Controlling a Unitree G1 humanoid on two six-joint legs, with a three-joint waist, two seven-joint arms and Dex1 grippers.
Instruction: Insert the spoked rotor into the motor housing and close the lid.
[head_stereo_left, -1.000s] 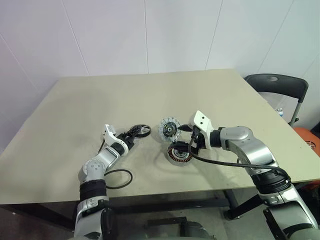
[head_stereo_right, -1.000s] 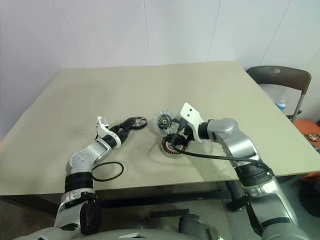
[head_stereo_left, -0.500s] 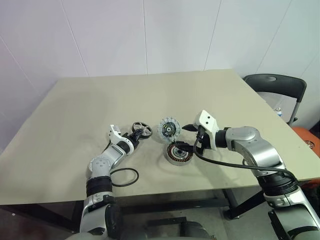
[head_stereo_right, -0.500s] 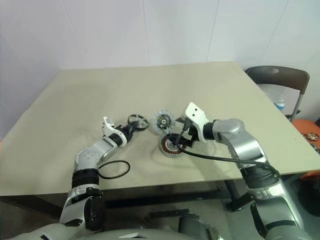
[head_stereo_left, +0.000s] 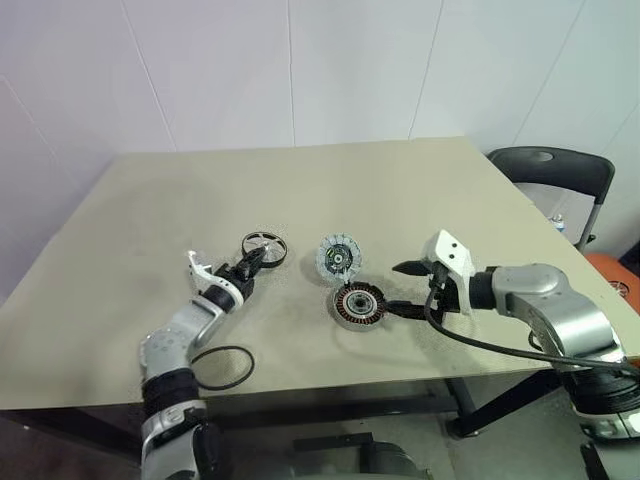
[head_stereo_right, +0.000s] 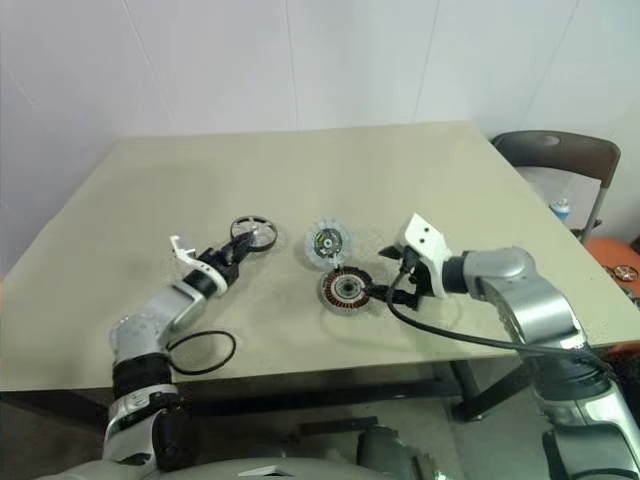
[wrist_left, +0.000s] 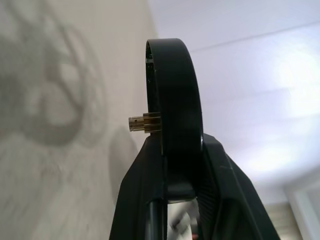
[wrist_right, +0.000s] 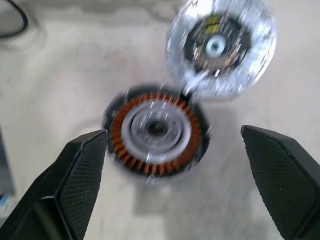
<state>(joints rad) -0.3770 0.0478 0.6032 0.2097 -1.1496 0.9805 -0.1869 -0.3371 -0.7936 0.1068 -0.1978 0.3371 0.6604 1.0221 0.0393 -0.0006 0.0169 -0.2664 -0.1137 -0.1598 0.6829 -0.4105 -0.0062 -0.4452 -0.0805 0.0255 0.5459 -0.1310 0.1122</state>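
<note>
the spoked rotor (head_stereo_left: 263, 245) is held roughly flat, clamped in the left gripper (head_stereo_left: 247, 268) fingers; right gripper (head_stereo_left: 402, 289) fingers spread, beside the motor housing (head_stereo_left: 358, 304).

My left gripper (head_stereo_left: 246, 268): fingers black plastic, smooth, slight gloss. Between them spoked rotor (head_stereo_left: 263, 246): rim dark and glossy, spokes silvery metal, small brass-coloured shaft (wrist_left: 144, 123) at centre. My right gripper (head_stereo_left: 403, 289): fingertips (wrist_right: 80, 172) black, matt, fine grid texture like rubber. Motor housing (head_stereo_left: 358, 304): dark shell, copper-coloured coils shiny, centre bright polished metal. Lid (head_stereo_left: 338, 257): silvery-white metal, reflective, dark hub. Table (head_stereo_left: 300, 190): beige, matt, a bit mottled. Cable loop of my left arm: black, smooth, looks like rubber.
</note>
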